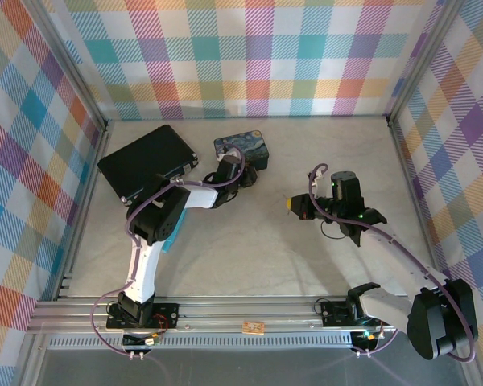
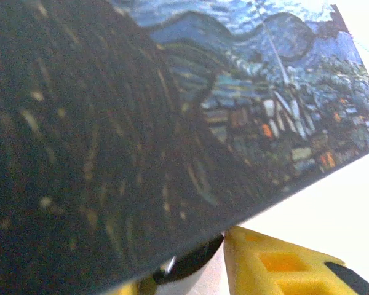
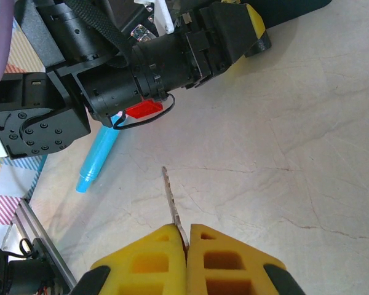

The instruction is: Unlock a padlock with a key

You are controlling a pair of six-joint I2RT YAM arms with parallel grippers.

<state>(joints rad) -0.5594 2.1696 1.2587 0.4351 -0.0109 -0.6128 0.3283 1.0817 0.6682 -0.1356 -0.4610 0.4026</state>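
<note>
My right gripper [image 3: 186, 246] is shut on the key [image 3: 171, 198], a thin silvery blade that sticks out ahead of the yellow fingers, above the bare tabletop. From above, this gripper [image 1: 291, 206] hangs mid-table and points left. My left gripper [image 1: 226, 174] is pressed against the near side of the blue starry tin [image 1: 242, 148]. In the left wrist view the tin [image 2: 252, 92] looms close. Under its edge a small black body with a silvery glint, the padlock [image 2: 194, 263], sits in the gap between the yellow fingers [image 2: 283, 264] and touches the right one. Most of it is hidden.
A flat black case [image 1: 146, 162] lies at the back left. A turquoise pen-like stick [image 3: 98, 157] lies on the table beside the left arm [image 3: 141, 61], and from above this stick [image 1: 171, 240] is partly under the arm. Checked walls enclose the table.
</note>
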